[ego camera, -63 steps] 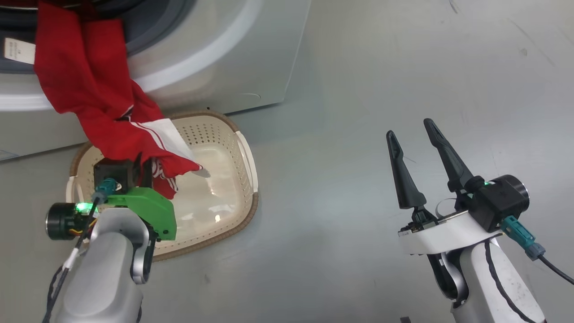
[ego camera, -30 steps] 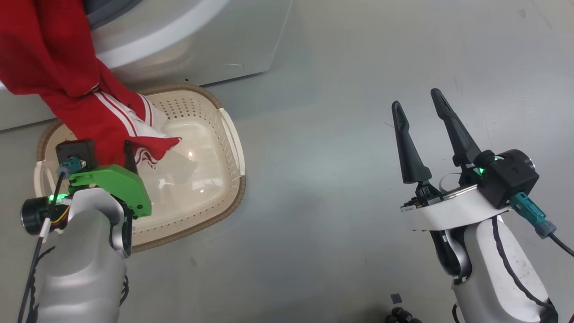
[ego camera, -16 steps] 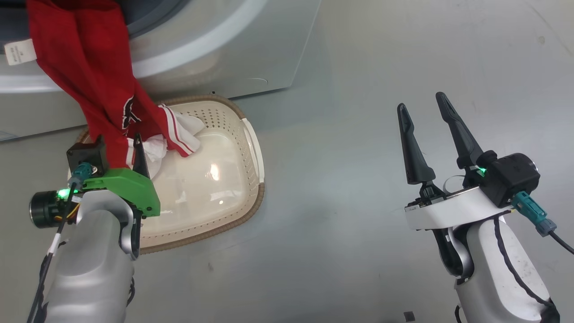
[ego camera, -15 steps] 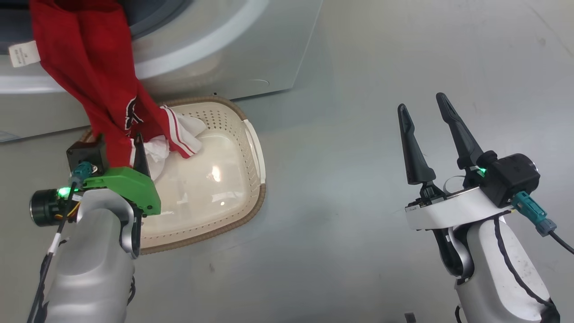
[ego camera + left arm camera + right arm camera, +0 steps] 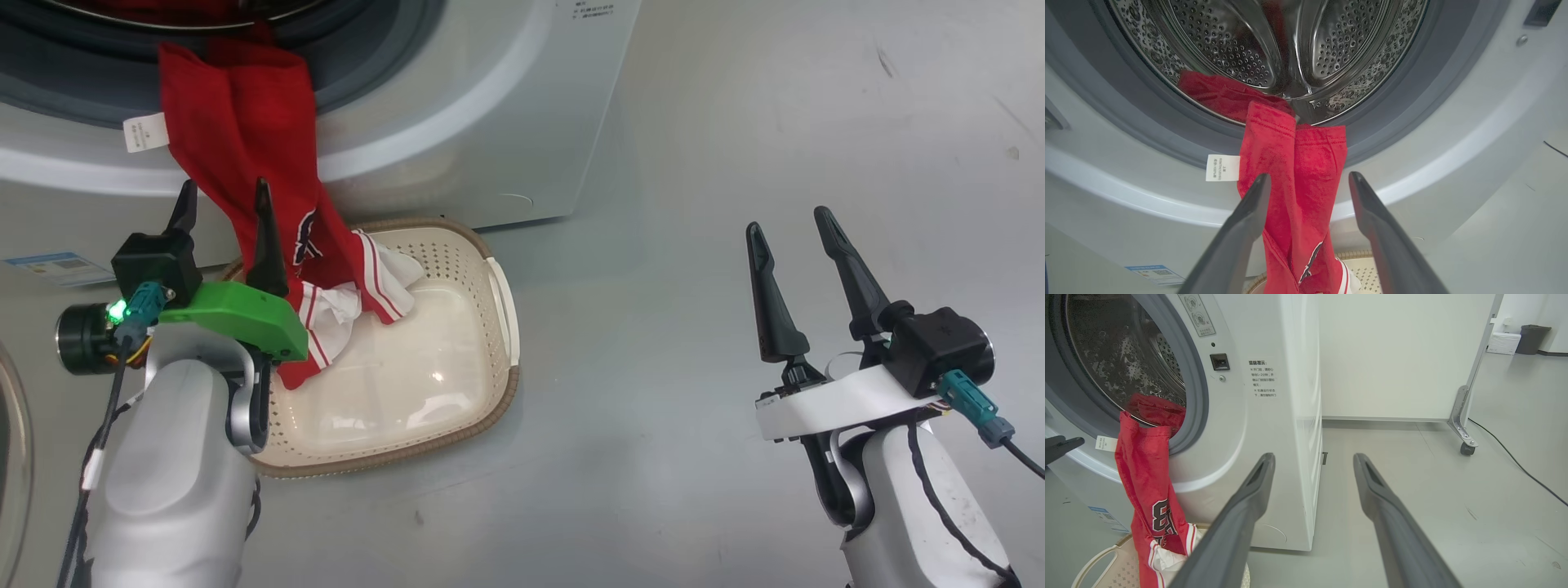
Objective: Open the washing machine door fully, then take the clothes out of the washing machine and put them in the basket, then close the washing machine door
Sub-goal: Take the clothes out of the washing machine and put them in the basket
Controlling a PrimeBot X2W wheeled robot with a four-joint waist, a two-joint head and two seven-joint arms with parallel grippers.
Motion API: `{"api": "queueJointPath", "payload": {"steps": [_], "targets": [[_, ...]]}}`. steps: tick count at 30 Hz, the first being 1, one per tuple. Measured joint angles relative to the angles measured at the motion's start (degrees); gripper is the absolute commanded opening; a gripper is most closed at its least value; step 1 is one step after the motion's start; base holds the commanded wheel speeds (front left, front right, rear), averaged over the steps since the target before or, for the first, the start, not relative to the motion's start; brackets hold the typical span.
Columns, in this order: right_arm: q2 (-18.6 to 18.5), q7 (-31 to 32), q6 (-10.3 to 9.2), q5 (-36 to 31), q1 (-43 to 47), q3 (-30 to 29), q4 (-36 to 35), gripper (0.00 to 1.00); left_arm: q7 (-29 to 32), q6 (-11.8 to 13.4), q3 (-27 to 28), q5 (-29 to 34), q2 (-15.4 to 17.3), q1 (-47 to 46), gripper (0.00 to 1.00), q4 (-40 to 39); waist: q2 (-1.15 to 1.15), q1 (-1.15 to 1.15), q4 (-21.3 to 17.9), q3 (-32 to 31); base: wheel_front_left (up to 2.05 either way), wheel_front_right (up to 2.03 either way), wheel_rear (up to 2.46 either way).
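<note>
Looking at the clothes half out of the machine: draped from the drum at the top of the left wrist view, over the grey gasket, down the white front, with the striped, white-trimmed end bunched in the upper left part of the basket in the head view. Seems like more red lying inside the drum too, upper left of that wrist view.

Got the left gripper at the left of the head view with jaws spread wide, straddling the hanging cloth and clamping nothing. Same deal with the right gripper at lower right: jaws wide, nothing between them, well apart from everything.

Handling guess: soft, light, floppy jersey stuff, so no crush worries, but bound to stretch, sag and snag on the gasket rather than lift as one piece. Would pinch the hanging bunch up high, near the white label, so as to drag the rest out of the drum in one go. Would skip grabbing low, for fear of leaving a long tail inside.

As for the room: smooth, glossy grey floor, so expect the basket to slide if tugged. Pale wall at upper middle of the right wrist view, plus a wheeled frame leg and a cable at the right.
</note>
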Motion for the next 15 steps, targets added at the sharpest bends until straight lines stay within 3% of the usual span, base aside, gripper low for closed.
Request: {"api": "queueJointPath", "payload": {"steps": [15], "targets": [[-0.1,0.0,0.01,-1.1,4.1,0.1,2.5,1.00,0.0,0.8,-0.2,3.4,-0.2,13.5,1.00,-13.1,0.00,0.00,4.0,-7.1,0.00,0.00,0.00]]}}
